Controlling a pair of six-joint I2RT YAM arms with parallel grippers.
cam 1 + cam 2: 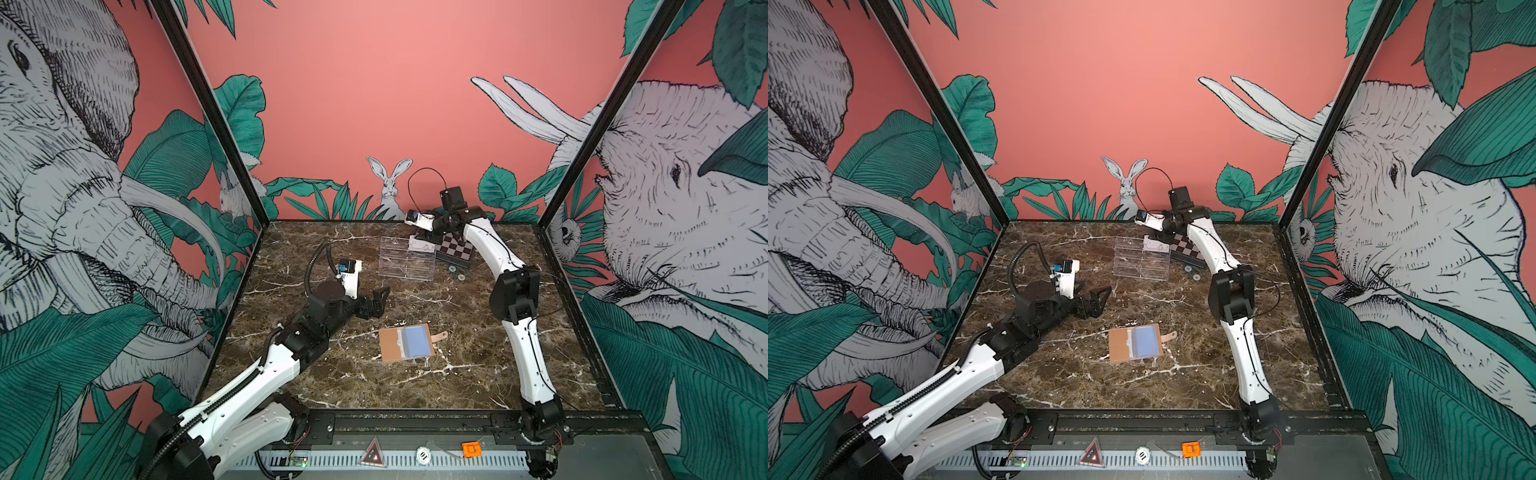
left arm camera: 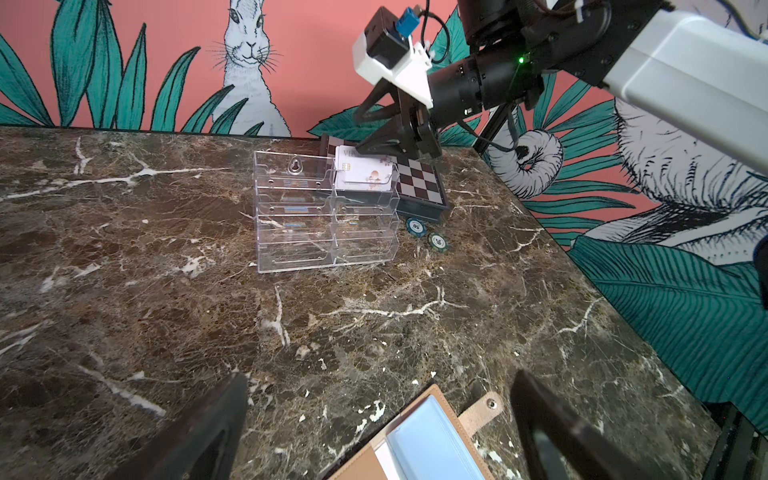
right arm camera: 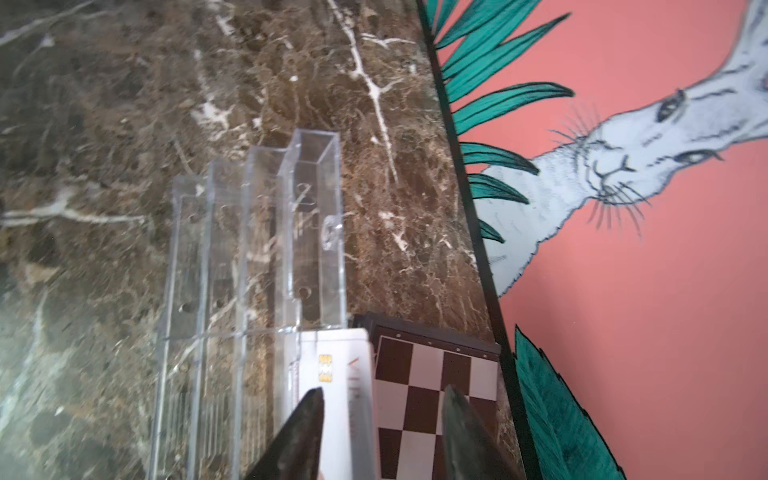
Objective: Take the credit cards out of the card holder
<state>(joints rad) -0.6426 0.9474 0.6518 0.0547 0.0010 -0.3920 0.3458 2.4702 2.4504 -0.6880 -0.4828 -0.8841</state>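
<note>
Right wrist view, lower centre: right gripper (image 3: 382,390), jaws parted and gripping nothing, sits beside a credit card (image 3: 332,365) standing in the clear tray (image 3: 257,232); a finger could snag and topple it. In a top view, the empty, wide-open left gripper (image 1: 376,301) hovers upper left of the card holder (image 1: 407,343) at centre.

Shows the card holder (image 1: 406,344) spread flat on the table (image 1: 332,386) at lower centre of both top views, strap tab pointing to frame right. Upper centre: acrylic tray (image 1: 405,259) on the table, checkered box (image 1: 459,251) directly right of it and partly behind. One credit card (image 2: 365,172) in the tray's rearmost compartment, on the box side. Two poker chips (image 1: 451,269) on the table just in front of the box. Left of centre: left gripper (image 1: 380,296), up and left of the card holder, apart from it; right gripper (image 3: 384,390) over the card's rear edge and the box.
</note>
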